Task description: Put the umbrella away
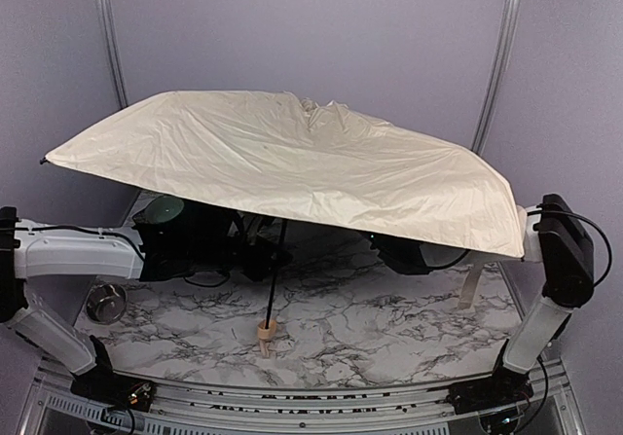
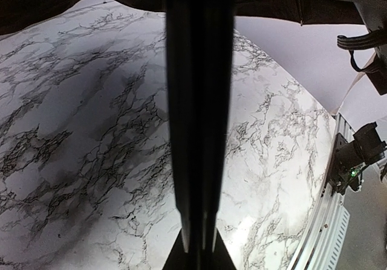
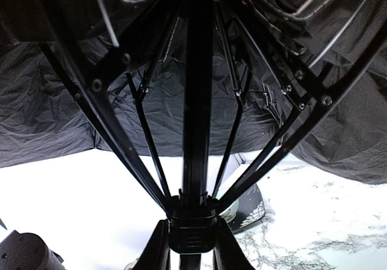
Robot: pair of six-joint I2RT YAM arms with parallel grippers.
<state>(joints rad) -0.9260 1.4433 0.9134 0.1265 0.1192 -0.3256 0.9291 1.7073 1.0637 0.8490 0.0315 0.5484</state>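
Cream-beige fabric umbrella [image 1: 292,163]: open, canopy spanning the white marble desk [image 1: 389,328], tan knob handle [image 1: 266,330] resting near the front edge. Only from the top view do we list the small steel bowl [image 1: 105,302], at the left edge. Left gripper [image 2: 199,249]: jaws clamped on the thin black shaft [image 2: 199,101]. Right gripper [image 3: 192,234]: jaws clamped on the black runner collar [image 3: 192,218].

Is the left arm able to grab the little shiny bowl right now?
Probably not yet. The bowl sits uncovered just beside the left arm, but the left gripper looks clamped on the umbrella shaft.
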